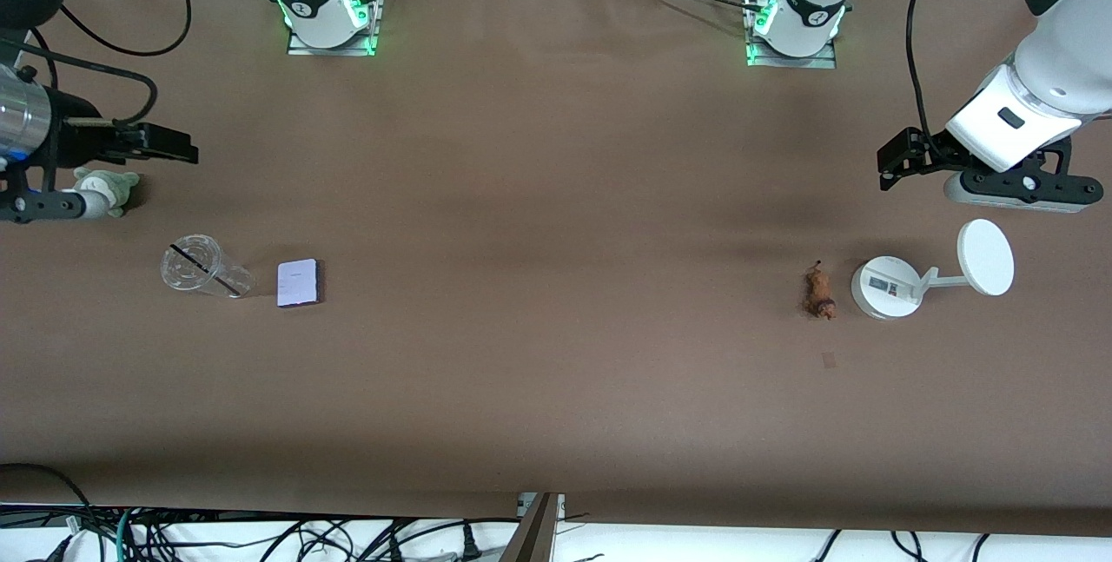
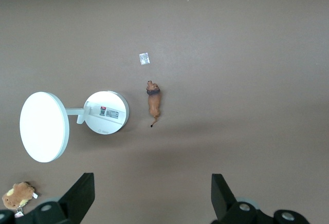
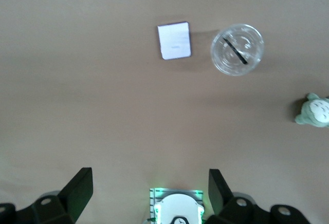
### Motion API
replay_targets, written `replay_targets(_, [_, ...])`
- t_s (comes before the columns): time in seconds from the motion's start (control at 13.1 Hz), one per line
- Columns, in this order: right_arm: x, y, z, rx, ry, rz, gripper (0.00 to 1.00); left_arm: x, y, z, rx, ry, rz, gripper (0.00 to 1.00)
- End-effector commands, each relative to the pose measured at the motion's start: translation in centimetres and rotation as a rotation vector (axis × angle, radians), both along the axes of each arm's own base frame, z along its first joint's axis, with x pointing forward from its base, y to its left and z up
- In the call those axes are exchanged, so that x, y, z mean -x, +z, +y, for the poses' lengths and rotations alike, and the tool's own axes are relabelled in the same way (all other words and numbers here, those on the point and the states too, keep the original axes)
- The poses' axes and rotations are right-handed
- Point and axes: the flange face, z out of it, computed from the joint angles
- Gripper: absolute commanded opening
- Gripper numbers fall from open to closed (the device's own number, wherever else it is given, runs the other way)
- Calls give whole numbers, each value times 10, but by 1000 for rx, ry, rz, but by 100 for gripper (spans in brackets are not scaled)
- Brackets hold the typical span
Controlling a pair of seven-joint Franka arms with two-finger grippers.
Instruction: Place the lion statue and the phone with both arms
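The lion statue [image 1: 818,293], a small reddish-brown figurine with a thin dark tail, lies flat on the brown table [image 1: 556,371] toward the left arm's end, just beside the round base of a white stand [image 1: 886,287] that carries a white disc [image 1: 985,257] on a short arm. A small pale scrap [image 1: 829,360] lies on the table nearer to the front camera than the statue.

The phone [image 1: 299,282], a flat lavender slab with rounded corners, lies toward the right arm's end, just beside a clear plastic cup [image 1: 203,268] standing upright with a dark straw across its lid. A pale green plush [image 1: 106,189] sits farther from the front camera than the cup, at the table's edge.

The left gripper [image 2: 152,196] hangs in the air over the table's end near the white stand, its fingers spread wide and holding nothing; the left wrist view also shows a brown plush [image 2: 17,195] at its corner. The right gripper [image 3: 150,190] hangs over the table's other end above the green plush, fingers likewise spread wide and empty. Neither gripper touches any object.
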Motion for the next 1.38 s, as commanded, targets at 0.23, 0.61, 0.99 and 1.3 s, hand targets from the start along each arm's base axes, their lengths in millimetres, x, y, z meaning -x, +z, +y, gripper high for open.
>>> replay_targets(0.23, [58,8,-18,1,6,-125,99,4,6,1,-13,-3,-6,100])
replay_targets(0.61, [58,9,-19,4,-2,-134,99,3,6,0,-14,-4,-12,100])
replay_targets(0.99, [41,13,-14,3,11,-108,99,3,7,1,-14,-15,-11,100])
replay_targets(1.3, [40,12,-19,2,4,-108,99,3,9,1,-14,-13,-14,100])
